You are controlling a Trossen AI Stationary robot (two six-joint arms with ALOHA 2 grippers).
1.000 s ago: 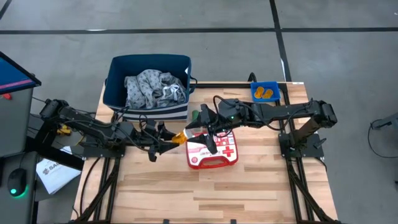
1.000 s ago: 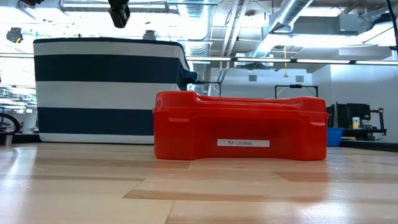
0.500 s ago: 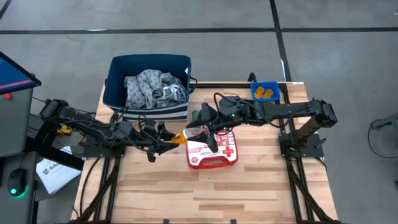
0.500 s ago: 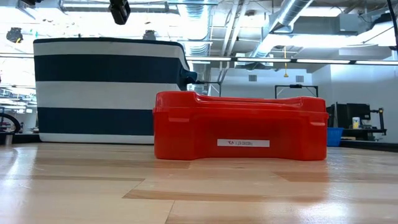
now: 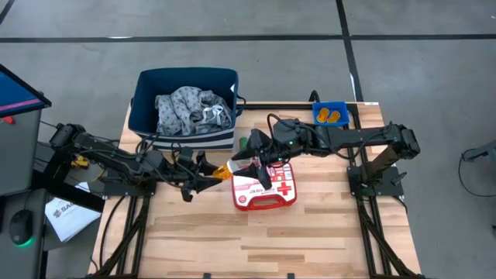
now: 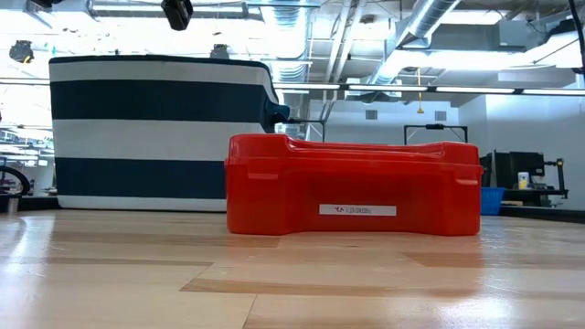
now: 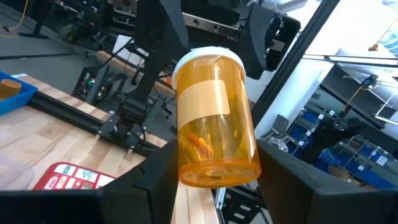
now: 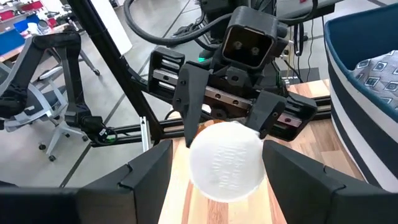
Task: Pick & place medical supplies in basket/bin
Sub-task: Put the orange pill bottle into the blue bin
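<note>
— While we hold the orange pill bottle [image 7: 214,118] in our left pincer [image 5: 220,172], fingers closed on its sides and white cap facing outward, where do we stand?

— Above the middle of the table [image 5: 310,232], just off the left side of the red-and-white first-aid case [image 5: 266,188]. Our right pincer [image 5: 249,152] faces the bottle cap-on, its fingers spread wide to either side of the cap and gripping nothing yet. It looks to us like a handover between arms.

— And the places to drop it?

— The navy basket [image 5: 147,108] sits at the table's far left corner, with the grey-white cloth [image 5: 190,108] already inside. The small blue bin [image 5: 330,115] is at the far right corner, holding a couple of orange things.

— What could go wrong?

— If our left pincer lets go before the right one has truly closed, the bottle falls onto the case or the table and rolls, since it is round. The right fingers reach only the cap end, so a shallow bite could let the smooth plastic slip or tilt. The two pincers are also very near each other; a slightly off approach could knock fingers together and twist the bottle out of line.
</note>
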